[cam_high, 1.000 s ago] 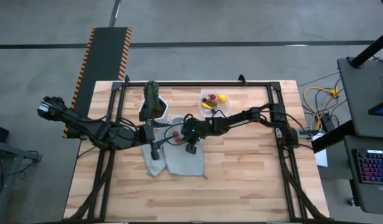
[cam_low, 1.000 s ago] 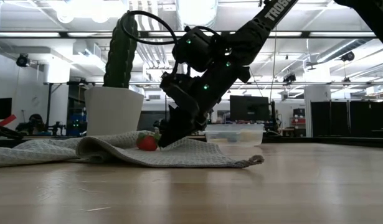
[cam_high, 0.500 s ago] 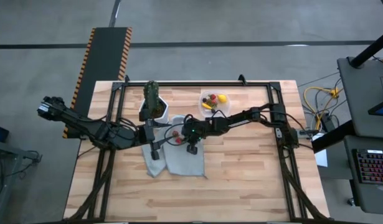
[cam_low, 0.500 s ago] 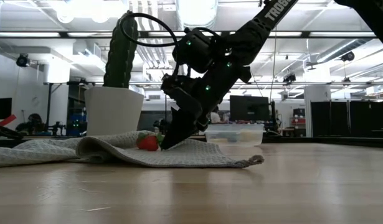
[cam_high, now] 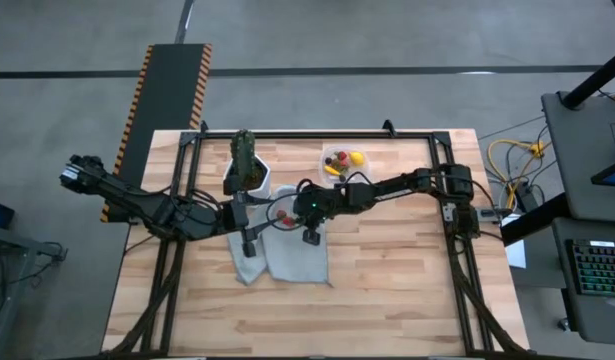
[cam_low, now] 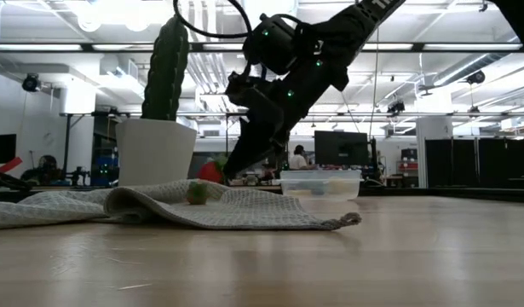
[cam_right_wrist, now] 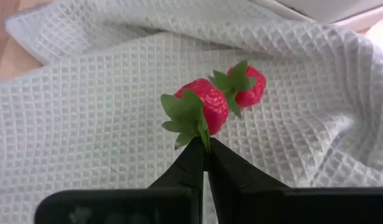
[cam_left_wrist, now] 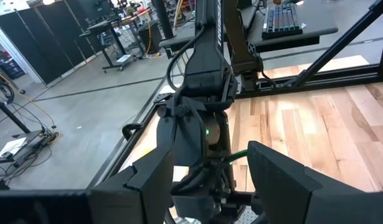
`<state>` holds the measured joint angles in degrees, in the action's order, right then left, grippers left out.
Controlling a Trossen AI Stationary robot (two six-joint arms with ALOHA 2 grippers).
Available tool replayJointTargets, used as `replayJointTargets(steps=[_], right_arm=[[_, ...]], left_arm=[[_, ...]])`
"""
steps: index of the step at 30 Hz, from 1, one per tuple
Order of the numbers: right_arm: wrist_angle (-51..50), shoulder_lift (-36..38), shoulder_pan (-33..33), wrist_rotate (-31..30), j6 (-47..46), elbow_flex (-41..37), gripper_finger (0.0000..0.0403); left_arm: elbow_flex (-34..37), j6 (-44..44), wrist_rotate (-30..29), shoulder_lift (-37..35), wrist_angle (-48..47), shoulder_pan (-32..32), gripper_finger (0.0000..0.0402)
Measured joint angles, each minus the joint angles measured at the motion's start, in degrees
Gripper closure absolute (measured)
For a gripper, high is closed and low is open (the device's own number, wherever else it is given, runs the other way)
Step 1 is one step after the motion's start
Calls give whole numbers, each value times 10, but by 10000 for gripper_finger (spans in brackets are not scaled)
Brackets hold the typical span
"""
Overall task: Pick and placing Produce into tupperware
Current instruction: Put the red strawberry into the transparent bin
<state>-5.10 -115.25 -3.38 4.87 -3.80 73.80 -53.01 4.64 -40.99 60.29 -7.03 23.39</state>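
Observation:
My right gripper is shut on a red toy strawberry, held above the white waffle cloth; it also shows in the low view. A second strawberry lies on the cloth just beyond it. The clear tupperware stands on the table behind the cloth, with a yellow lemon, a long yellow piece and berries inside. My left gripper is open and idle over the cloth's left part, facing the right arm. My right gripper pinches the strawberry's green leafy top between the free ends of its two fingers. The fingers slant down from the table's right side. The berry sticks out past the fingertips, lifted clear of the cloth.
A green cactus in a white pot stands at the cloth's far left corner, close to both grippers. The cloth is rumpled, with a raised fold. Bare wooden table spreads to the near and right sides.
My right gripper has risen from the cloth, carrying the strawberry up with it. The berry, which lay on the cloth at the fingertips, now hangs clear above it. The second berry has stayed on the cloth.

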Motion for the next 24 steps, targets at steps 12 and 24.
replayJointTargets(steps=[12, 24], right_arm=[[-102, 46, -19, -83, 40, 0, 395], [-217, 144, -86, -158, 79, -6, 395]], left_arm=[[0, 0, 0, 0, 0, 0, 212], [0, -14, 0, 0, -5, 0, 212]])
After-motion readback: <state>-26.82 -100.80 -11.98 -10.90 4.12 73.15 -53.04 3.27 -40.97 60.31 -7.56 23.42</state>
